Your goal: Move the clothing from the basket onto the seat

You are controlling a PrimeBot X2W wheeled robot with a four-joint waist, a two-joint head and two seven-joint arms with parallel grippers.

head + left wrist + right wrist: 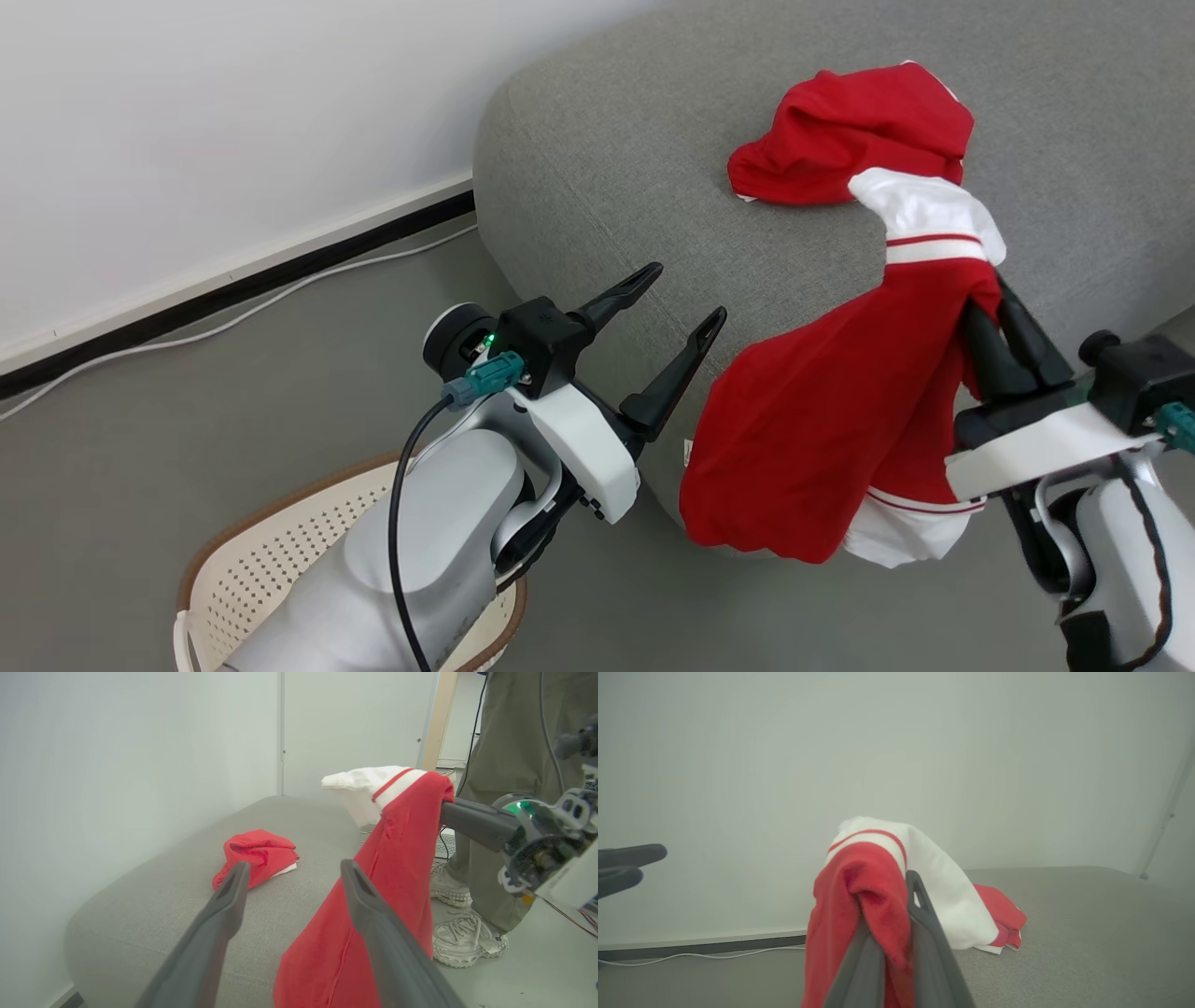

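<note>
**Asker:** Head view first. What worries you?

**Me:** My right pincer [994, 317] is clamped on a fold of the shirt [822, 420]. Most of the cloth hangs off the front of the sofa [607, 159], over the floor [233, 392]. If I let go here, I judge its weight would drag it down rather than onto the seat. It needs carrying further in.

**Asker:** And your other arm?

**Me:** My left pincer [686, 291] is spread wide and holds nothing. It is just beside the hanging cloth, so a careless swing could snag it. The second piece [850, 131] lies crumpled on the seat. The basket [243, 523] sits on the floor under my left arm. I see no red in the part that shows, but the arm hides much of it.

**Asker:** Left wrist view?

**Me:** The shirt droops long and limp from my right pincer. It is red, with a white band and one red stripe at the top. Behind it stands a person [504, 765], shoes [467, 945] on the floor, near my right arm. A wide sweep might hit them.

**Asker:** Right wrist view?

**Me:** That pincer is shut close, with red cloth bunched in it and the white end flopping past the tips. It looks like a thin pinch, so a jerk could slip it free. The fabric is soft and light, and I expect it will lie however it lands.
</note>
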